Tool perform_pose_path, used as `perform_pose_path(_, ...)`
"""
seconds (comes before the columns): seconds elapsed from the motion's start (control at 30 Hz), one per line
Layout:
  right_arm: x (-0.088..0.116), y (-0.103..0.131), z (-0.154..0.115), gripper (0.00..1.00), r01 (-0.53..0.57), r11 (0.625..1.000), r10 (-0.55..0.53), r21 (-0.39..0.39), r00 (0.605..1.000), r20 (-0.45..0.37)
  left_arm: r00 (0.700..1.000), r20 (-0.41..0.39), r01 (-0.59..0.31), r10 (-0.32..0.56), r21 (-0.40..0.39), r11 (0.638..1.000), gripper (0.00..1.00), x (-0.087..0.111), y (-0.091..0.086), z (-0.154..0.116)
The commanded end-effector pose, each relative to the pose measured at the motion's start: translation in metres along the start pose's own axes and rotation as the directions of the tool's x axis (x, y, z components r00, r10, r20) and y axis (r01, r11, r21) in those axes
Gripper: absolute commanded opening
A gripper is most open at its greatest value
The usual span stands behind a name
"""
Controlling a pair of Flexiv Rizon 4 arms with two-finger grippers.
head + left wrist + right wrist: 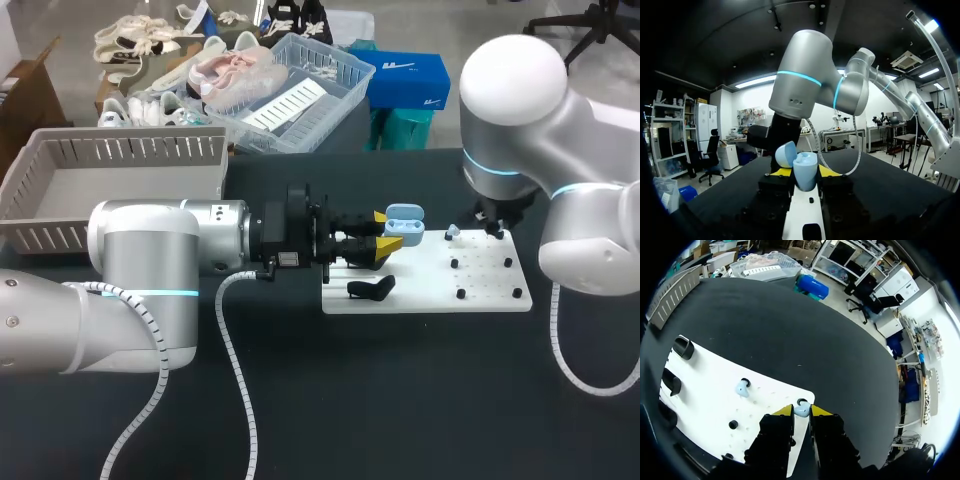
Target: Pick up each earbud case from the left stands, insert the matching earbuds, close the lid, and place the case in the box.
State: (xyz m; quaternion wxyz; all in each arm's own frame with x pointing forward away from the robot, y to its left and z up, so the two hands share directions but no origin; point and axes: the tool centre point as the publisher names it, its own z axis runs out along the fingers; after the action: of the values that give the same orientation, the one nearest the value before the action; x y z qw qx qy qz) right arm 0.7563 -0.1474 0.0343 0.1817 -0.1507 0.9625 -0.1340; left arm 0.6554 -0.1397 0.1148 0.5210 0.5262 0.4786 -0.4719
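Note:
A light blue earbud case (404,226) with its lid up is held over the left end of the white board (430,290), and my left gripper (386,238) is shut on it. In the left wrist view the case (805,171) stands between the yellow tips of the left gripper (803,173), with its lid (786,154) tipped back. My right gripper (801,411) is down at the board's corner, shut on a pale blue earbud (801,410). A second earbud (742,388) sits on the board (705,390) further in. In the head view the right arm's wrist hides only part of the right gripper.
A grey slatted box (120,150) stands at the table's back left. Black stands (370,288) (684,346) line the board's left end. Small black pegs (461,294) dot its right half. Bare dark tabletop lies in front of the board.

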Motion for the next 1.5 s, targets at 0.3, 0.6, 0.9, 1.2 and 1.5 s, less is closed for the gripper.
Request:
perform_pose_path(0.3, 0.02, -0.009, -0.079, 0.0, -0.012, 0.997, 0.02, -0.07, 0.993, 0.12, 1.0, 0.0, 0.0, 0.0, 0.0, 1.0, 0.0, 0.001, 0.001, 0.001)
perform_pose_path(0.6, 0.019, 0.01, -0.152, 0.0, 0.084, 0.987, -0.046, -0.138, 0.965, 0.257, 1.0, 0.0, 0.0, 0.0, 0.0, 1.0, 0.0, 0.001, 0.001, 0.001)
perform_pose_path(0.9, 0.022, 0.039, -0.205, 0.0, 0.2, 0.965, -0.13, -0.169, 0.926, 0.354, 1.0, 0.0, 0.0, 0.0, 0.0, 1.0, 0.0, 0.001, 0.001, 0.001)
perform_pose_path(1.2, 0.026, 0.075, -0.218, 0.0, 0.308, 0.926, -0.218, -0.218, 0.908, 0.358, 1.0, 0.0, 0.0, 0.0, 0.0, 1.0, 0.0, 0.001, 0.001, 0.001)
perform_pose_path(1.5, 0.029, 0.096, -0.21, 0.0, 0.35, 0.906, -0.269, -0.239, 0.911, 0.313, 1.0, 0.0, 0.0, 0.0, 0.0, 1.0, 0.0, 0.001, 0.001, 0.001)
